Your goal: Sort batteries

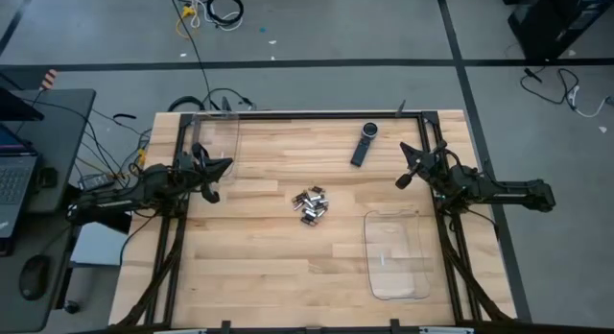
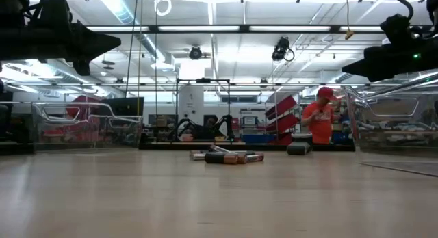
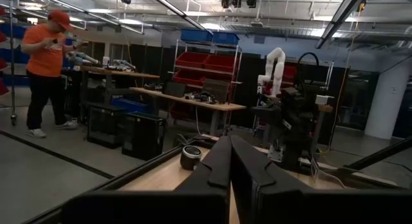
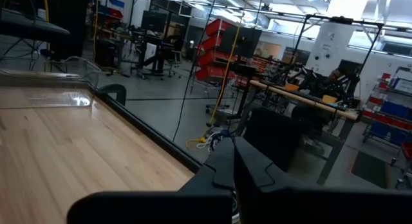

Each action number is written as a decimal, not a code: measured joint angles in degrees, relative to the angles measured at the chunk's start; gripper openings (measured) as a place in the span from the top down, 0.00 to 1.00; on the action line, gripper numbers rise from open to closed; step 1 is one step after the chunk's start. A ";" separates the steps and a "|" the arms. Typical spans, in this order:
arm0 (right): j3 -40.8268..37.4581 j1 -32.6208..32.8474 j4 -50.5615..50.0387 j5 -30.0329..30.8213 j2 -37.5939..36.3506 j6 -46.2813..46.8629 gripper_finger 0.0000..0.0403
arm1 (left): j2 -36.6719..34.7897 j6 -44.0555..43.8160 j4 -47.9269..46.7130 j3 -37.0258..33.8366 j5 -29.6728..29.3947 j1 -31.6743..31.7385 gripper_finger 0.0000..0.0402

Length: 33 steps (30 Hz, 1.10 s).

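High view: I see the batteries (image 1: pixel 310 205) piled mid-table. Left gripper (image 1: pixel 223 167) and right gripper (image 1: pixel 404 179) hover on either side of the pile, well apart from it, fingers together, holding nothing.

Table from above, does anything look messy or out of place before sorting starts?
Only the batteries: they lie jumbled in a loose heap mid-table, none in either clear tray. A black device lies slanted near the far edge. Nothing looks spilled or damaged.

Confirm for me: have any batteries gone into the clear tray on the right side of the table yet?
No. The high view shows the clear tray holding nothing, while the batteries lie heaped on the bare wood at mid-table.
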 joint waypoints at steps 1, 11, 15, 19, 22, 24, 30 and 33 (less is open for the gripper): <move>0.00 -0.02 0.00 0.00 0.00 0.00 1.00 | 0.00 0.00 0.00 -0.02 0.00 0.00 0.98; 0.00 0.00 0.00 0.00 0.02 0.00 1.00 | -0.01 0.00 0.00 0.00 -0.02 0.00 0.98; 0.00 -0.01 -0.02 -0.02 0.00 0.00 1.00 | 0.00 0.01 0.02 -0.02 -0.02 0.02 0.98; 0.00 -0.01 -0.01 -0.01 0.01 0.00 1.00 | -0.01 0.00 0.02 -0.01 0.00 0.01 0.98; 0.00 -0.02 -0.02 -0.02 0.02 0.00 1.00 | 0.00 0.02 0.00 -0.01 -0.01 0.02 0.98; 0.00 0.00 -0.02 0.00 0.00 0.00 1.00 | 0.00 0.00 0.01 -0.02 0.00 0.02 0.98; 0.00 -0.02 -0.02 0.00 0.00 0.00 1.00 | -0.01 0.00 0.02 -0.01 -0.01 0.02 0.98; 0.00 -0.02 -0.02 -0.02 0.00 0.00 1.00 | -0.01 0.02 0.02 -0.02 -0.02 0.01 0.98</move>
